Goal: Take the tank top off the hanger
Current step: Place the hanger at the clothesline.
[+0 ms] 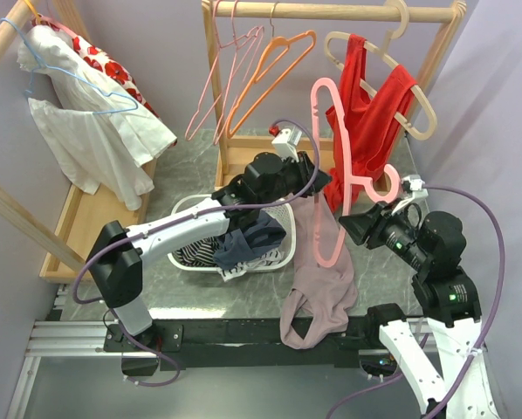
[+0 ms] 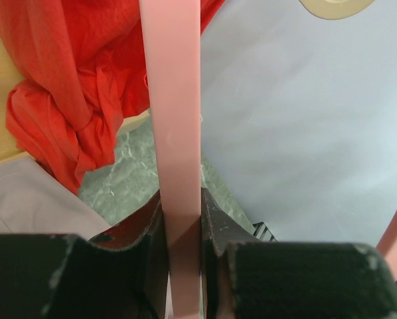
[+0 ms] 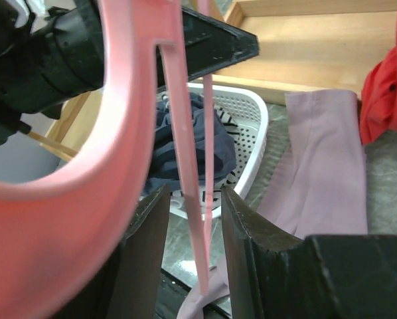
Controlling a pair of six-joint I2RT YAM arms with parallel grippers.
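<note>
A: The left tool (image 2: 182, 229), how is it set?
B: It is clamped on the flat pink hanger (image 2: 175, 100), which is held upright. The right tool (image 3: 195, 199) is parted narrowly. A thin bar of the hanger is seen between its jaws, with a gap on both sides.
A: Where is the tank top found?
B: The mauve tank top (image 1: 320, 284) is off the hanger, draped across the desk (image 1: 200, 292) and over its near edge. It is judged light, soft and limp, so a hard pull would stretch it rather than slide it. No cloth is looped on the bar.
A: What is in the way?
B: A basket (image 3: 248, 136) of clothes is set just left of the top. Farther back, a red garment (image 1: 370, 122) is hung on the rack (image 1: 331, 10), close behind the hanger, and could be snagged.
</note>
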